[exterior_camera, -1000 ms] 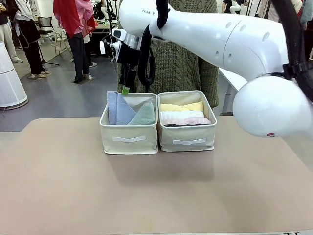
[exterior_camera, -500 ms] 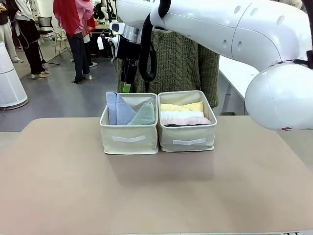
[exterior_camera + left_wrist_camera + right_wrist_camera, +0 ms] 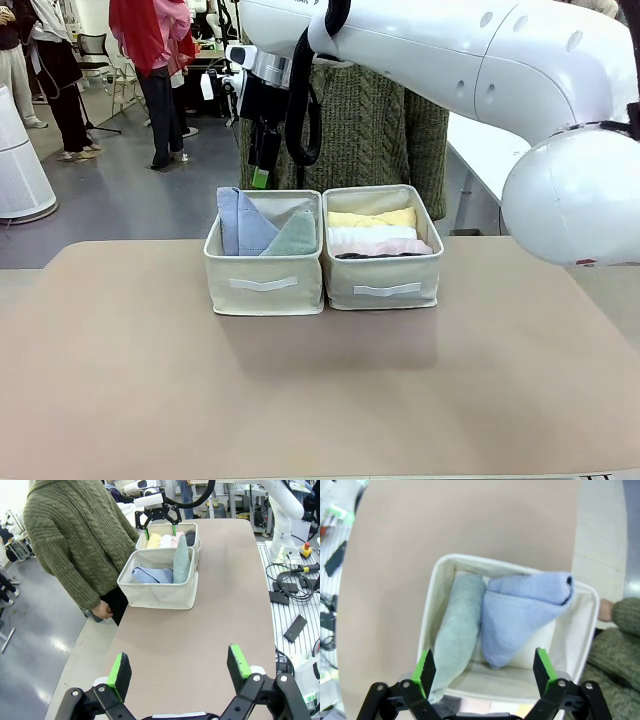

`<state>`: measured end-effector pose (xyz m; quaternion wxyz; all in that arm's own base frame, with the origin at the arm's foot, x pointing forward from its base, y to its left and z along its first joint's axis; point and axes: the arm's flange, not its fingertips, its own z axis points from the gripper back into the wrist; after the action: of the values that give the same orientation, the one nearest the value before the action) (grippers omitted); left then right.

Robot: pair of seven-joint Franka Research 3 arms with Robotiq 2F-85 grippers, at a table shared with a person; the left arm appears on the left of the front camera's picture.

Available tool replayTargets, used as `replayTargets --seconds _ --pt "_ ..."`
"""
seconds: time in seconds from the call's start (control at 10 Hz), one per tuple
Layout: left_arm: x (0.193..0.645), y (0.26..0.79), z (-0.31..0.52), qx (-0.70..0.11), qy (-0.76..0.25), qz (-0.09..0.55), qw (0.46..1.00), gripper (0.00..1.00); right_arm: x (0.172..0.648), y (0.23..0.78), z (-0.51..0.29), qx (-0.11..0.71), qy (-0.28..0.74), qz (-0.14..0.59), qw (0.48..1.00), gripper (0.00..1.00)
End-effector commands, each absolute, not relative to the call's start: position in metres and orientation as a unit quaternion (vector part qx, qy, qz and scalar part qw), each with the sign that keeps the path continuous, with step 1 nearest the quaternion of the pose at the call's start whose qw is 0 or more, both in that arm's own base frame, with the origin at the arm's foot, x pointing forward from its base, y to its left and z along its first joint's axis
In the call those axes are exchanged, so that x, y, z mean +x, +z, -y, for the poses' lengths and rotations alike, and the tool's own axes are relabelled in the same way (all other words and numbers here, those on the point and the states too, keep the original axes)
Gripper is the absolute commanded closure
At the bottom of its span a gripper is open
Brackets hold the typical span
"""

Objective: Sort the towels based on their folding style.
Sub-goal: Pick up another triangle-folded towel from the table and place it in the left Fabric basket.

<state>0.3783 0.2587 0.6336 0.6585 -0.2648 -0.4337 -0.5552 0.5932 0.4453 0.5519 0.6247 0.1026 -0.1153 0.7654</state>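
Two beige bins stand side by side at the table's far side. The left bin (image 3: 263, 285) holds two triangle-folded towels, a periwinkle blue one (image 3: 240, 222) and a pale teal one (image 3: 293, 236). In the right bin (image 3: 385, 285) lie rolled towels: yellow (image 3: 372, 218), white (image 3: 370, 234), pink (image 3: 388, 247) and a dark grey sliver (image 3: 368, 256). My right gripper (image 3: 259, 178) hangs open and empty above the left bin's far edge, looking down on the blue towel (image 3: 520, 612) and the teal towel (image 3: 452, 635). My left gripper (image 3: 179, 666) is open and empty, well back from both bins.
A person in a green knit sweater (image 3: 375, 130) stands right behind the bins, one hand (image 3: 102, 610) hanging near the table edge. My right arm (image 3: 480, 70) spans the upper picture. The tan tabletop (image 3: 320, 390) lies bare in front of the bins.
The right arm has lifted and its gripper has risen slightly above the left bin, and is still moving. The towels and bins have not moved.
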Motion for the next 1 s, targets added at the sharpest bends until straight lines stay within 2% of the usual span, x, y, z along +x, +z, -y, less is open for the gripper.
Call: replayTargets --seconds 0.0,0.2,0.4,0.7,0.9 --pt "0.377 0.635 -0.258 -0.265 -0.555 0.438 0.656 0.0 0.569 0.562 -0.366 0.11 0.71 0.127 0.684 0.0" --pt "0.377 0.635 -0.258 -0.265 -0.555 0.438 0.656 0.0 0.511 0.569 -0.275 0.128 0.637 0.137 0.747 0.0" --pt "0.377 0.635 -0.258 -0.265 -0.555 0.438 0.656 0.0 0.463 0.567 -0.216 0.15 0.57 0.125 0.798 0.0" --pt "0.377 0.635 -0.258 -0.265 -0.555 0.438 0.656 0.0 0.4 0.571 -0.168 0.145 0.501 0.097 0.847 0.0" --pt "0.377 0.635 -0.258 -0.265 -0.555 0.438 0.656 0.0 0.381 0.578 -0.141 0.144 0.477 0.129 0.857 0.0"
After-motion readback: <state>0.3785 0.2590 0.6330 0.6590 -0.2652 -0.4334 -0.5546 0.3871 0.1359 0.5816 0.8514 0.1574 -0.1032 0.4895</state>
